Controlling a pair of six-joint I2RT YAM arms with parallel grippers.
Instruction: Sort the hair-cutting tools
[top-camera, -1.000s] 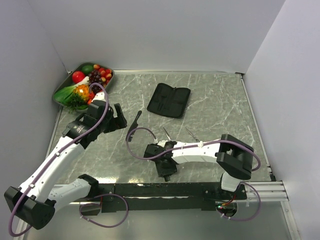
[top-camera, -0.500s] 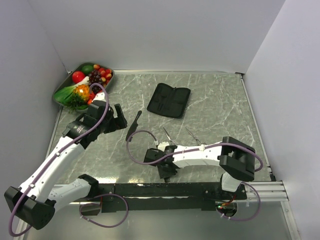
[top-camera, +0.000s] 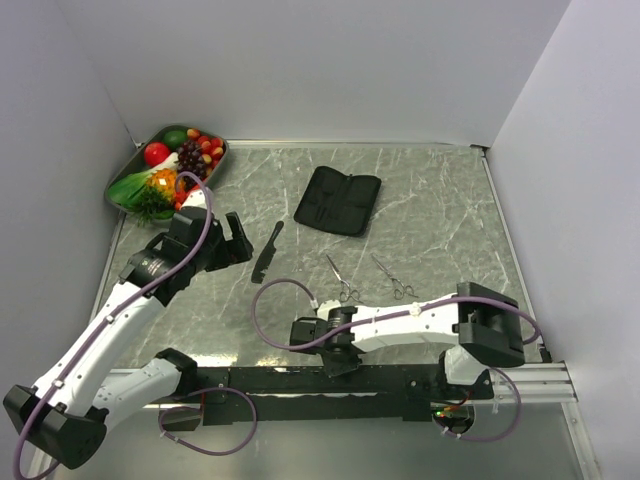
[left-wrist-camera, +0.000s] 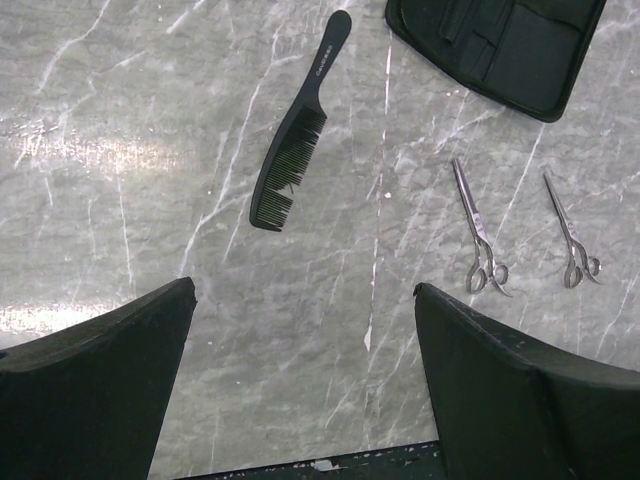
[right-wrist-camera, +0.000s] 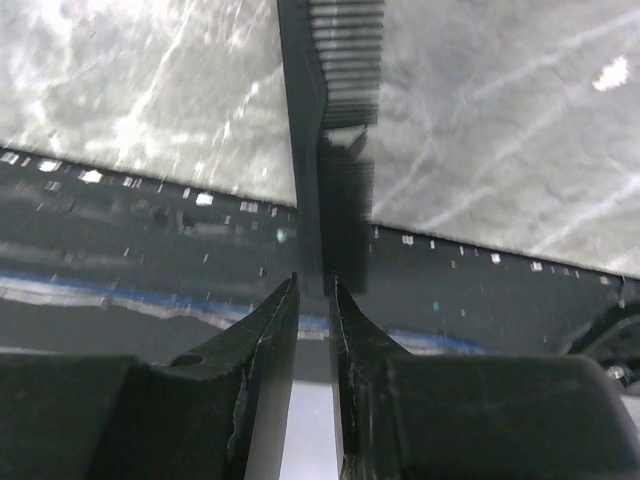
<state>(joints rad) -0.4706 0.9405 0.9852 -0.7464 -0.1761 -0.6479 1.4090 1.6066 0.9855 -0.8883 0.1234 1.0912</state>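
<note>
Your right hand (right-wrist-camera: 314, 288) is not yet closed on a slim black comb (right-wrist-camera: 335, 90) at the near edge of the counter (top-camera: 450, 210). Your left hand (left-wrist-camera: 302, 300) hangs released above the handled comb (left-wrist-camera: 295, 165). Beside that comb, apart from it, one pair of scissors (left-wrist-camera: 478, 235) and a second pair (left-wrist-camera: 572, 240) lie side by side, near the pouch (left-wrist-camera: 500, 45).

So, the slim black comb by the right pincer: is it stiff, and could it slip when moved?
Probably stiff: the slim black comb lies straight by the right pincer with no bend. It might pivot or slip, since the pincer has not gripped it yet and is near only one end of a narrow, smooth-looking spine. It is likely light, being so thin.
</note>
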